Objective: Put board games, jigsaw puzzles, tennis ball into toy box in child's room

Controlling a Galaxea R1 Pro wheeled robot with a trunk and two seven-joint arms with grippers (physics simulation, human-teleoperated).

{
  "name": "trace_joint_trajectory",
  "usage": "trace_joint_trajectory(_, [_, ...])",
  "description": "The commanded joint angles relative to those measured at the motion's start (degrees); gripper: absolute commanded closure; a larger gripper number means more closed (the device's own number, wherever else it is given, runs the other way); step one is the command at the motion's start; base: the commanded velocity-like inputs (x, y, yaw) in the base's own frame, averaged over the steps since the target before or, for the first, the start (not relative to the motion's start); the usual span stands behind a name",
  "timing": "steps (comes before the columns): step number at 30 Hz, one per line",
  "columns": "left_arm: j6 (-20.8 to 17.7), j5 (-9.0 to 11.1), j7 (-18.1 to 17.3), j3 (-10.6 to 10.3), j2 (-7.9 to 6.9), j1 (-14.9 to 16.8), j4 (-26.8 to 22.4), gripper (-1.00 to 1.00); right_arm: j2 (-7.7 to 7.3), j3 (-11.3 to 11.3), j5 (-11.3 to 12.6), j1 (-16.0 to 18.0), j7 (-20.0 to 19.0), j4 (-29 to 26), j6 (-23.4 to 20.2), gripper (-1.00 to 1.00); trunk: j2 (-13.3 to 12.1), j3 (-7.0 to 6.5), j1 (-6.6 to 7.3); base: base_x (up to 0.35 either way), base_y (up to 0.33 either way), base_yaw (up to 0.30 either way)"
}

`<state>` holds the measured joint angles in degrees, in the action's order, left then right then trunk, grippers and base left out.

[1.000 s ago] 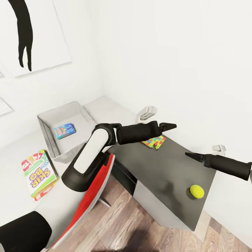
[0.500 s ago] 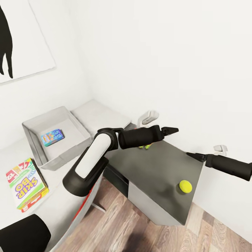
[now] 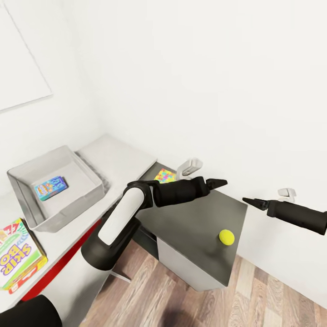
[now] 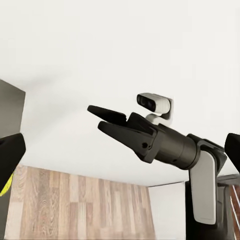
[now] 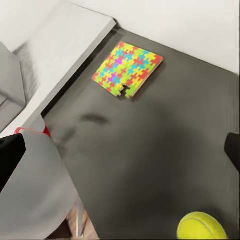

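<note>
SKIP-BO [image 3: 18, 259] near left, outside box [image 3: 27, 213]; blue game [image 3: 51, 187] already inside. Left gripper [image 3: 217, 183] and right gripper [image 3: 250, 202] empty, finger gaps unclear. Puzzle [image 3: 164, 175] far, ball [image 3: 226, 236] right on dark wing [image 3: 190, 227]. Next: probably the ball, nearest the right gripper.

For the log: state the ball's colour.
Yellow-green ball on the dark table; clearest in the right wrist view.
</note>
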<state>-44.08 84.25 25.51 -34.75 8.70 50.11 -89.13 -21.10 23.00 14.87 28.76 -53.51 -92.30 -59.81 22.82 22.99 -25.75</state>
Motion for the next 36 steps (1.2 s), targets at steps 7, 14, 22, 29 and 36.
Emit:
trace_joint_trajectory(7, [0.1, 0.6, 0.6, -0.5, 0.16, -0.6, -0.2, -1.00, 0.59, -0.8, -0.5, -0.1, -0.4, 0.0, -0.2, -1.00, 0.1, -0.48, -0.04, 0.000, 0.000, -0.201])
trace_joint_trajectory(14, [0.2, -0.1, 0.7, -1.2, 0.17, -0.7, -0.1, -1.00, 0.29, -0.6, -1.2, -0.1, -0.4, 0.0, -0.2, -1.00, 0.1, -1.06, -0.04, 0.000, 0.000, -0.202])
trace_joint_trajectory(22, [0.2, -1.4, 0.7, -1.6, 0.20, -0.9, -0.1, -1.00, 0.15, -0.4, -1.6, -0.1, -0.4, 0.0, -0.2, -1.00, 0.1, -1.71, -0.04, 0.000, 0.000, -0.204])
trace_joint_trajectory(29, [0.3, -1.8, 0.6, -1.6, 0.26, -0.9, 0.2, -1.00, 0.00, -0.3, -1.6, 0.0, -0.4, 0.0, -0.2, -1.00, 0.1, -2.27, -0.04, 0.000, 0.000, -0.206])
trace_joint_trajectory(36, [1.2, -1.9, 0.6, -1.6, 0.27, -1.1, 0.4, -1.00, -0.04, -0.3, -1.6, 0.0, -0.4, 0.0, -0.2, -1.00, 0.1, -2.84, -0.04, 0.000, 0.000, -0.206])
